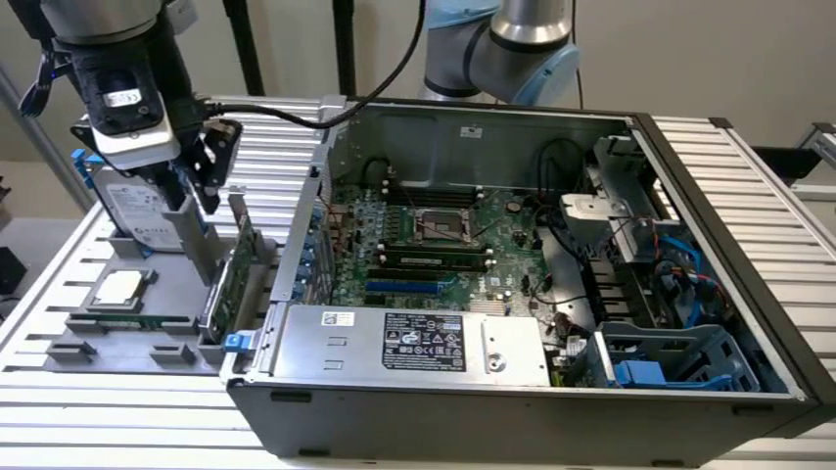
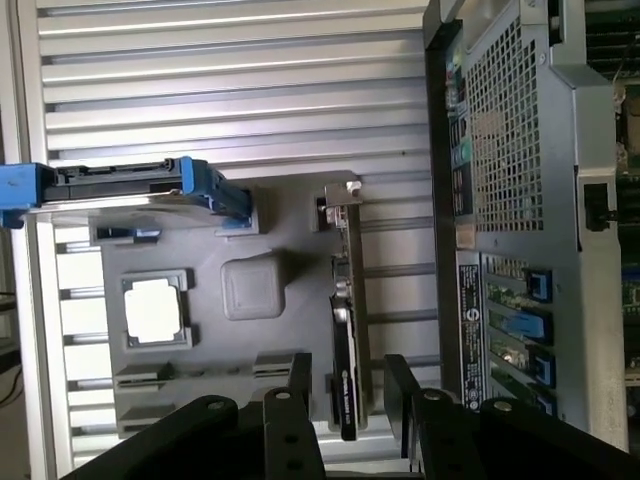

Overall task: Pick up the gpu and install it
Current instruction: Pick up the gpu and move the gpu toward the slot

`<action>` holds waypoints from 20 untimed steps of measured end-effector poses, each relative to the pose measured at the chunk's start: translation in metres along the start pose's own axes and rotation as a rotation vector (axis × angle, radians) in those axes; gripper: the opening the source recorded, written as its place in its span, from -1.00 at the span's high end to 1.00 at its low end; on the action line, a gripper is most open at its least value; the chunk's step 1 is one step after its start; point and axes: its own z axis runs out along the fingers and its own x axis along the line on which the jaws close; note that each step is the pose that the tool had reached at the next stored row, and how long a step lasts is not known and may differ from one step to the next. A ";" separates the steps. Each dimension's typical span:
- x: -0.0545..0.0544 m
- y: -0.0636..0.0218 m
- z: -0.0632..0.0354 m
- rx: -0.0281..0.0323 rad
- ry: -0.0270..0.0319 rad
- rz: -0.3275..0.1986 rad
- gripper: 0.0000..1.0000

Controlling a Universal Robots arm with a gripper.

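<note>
The end effector (image 1: 196,201) (image 2: 350,372) is open, its fingers (image 2: 298,385) spread to either side of the gpu (image 1: 238,269) (image 2: 346,300) with a gap on each side. The gpu stands on edge in a grey tray (image 1: 78,348) (image 2: 200,340), just beside the open computer case (image 1: 523,392) (image 2: 520,200). A hard drive (image 1: 131,211) (image 2: 120,190) and a square chip (image 1: 120,287) (image 2: 155,310) share the tray on the slatted bench (image 1: 131,431) (image 2: 230,90).

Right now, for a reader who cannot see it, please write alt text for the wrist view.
The open claw hangs over the gpu, one finger on each side. The card stands on edge in a grey tray, between a CPU chip and the computer case.
</note>
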 end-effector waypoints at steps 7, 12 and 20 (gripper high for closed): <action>0.000 -0.0038 0.0127 -0.0001 -0.0003 0.000 -1.00; -0.001 -0.0042 0.0217 0.0000 -0.0003 0.000 -1.00; -0.002 -0.0048 0.0363 -0.0001 -0.0003 0.000 -1.00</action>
